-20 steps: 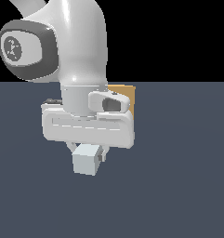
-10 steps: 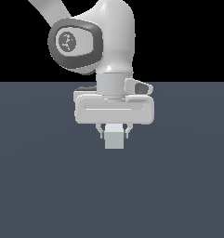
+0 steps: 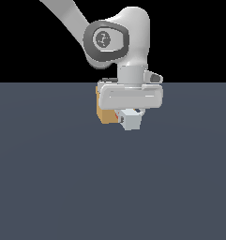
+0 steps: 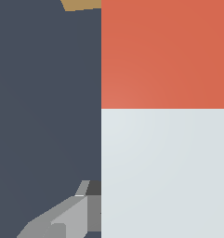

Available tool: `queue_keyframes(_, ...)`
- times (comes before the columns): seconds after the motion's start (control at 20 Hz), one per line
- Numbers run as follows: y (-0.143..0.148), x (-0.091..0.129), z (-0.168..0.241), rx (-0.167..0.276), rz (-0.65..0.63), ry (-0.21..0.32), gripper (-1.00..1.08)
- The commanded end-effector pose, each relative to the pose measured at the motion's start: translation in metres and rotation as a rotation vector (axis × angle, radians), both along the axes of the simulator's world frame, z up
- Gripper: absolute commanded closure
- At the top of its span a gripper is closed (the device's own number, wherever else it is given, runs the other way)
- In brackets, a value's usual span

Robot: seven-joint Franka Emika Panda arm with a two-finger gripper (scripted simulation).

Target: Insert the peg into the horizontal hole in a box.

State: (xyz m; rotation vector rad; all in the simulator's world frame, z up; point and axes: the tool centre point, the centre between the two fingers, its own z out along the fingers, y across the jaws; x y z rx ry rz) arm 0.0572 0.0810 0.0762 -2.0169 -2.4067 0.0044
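Lengthwise toward the box, the peg, red end leading

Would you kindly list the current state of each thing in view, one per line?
Grey-white square peg with red-orange end: held off the floor, not inserted.
Tan cube box: resting on the floor, partly hidden behind the hand; its hole is not visible.
Gripper: shut on the peg.

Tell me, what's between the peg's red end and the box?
Nothing shows there. In the wrist view, only bare dark floor lies between the peg and the box.
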Motion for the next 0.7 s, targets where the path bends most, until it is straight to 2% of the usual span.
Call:
queue_keyframes(0.0, 0.015, 0.009, 0.006, 0.0, 0.034, -0.003, 1.08)
queue_keyframes(0.3, 0.039, 0.019, 0.012, 0.001, 0.086, -0.003, 1.08)
queue_keyframes(0.65, 0.046, 0.022, 0.014, 0.001, 0.102, -0.003, 1.08)
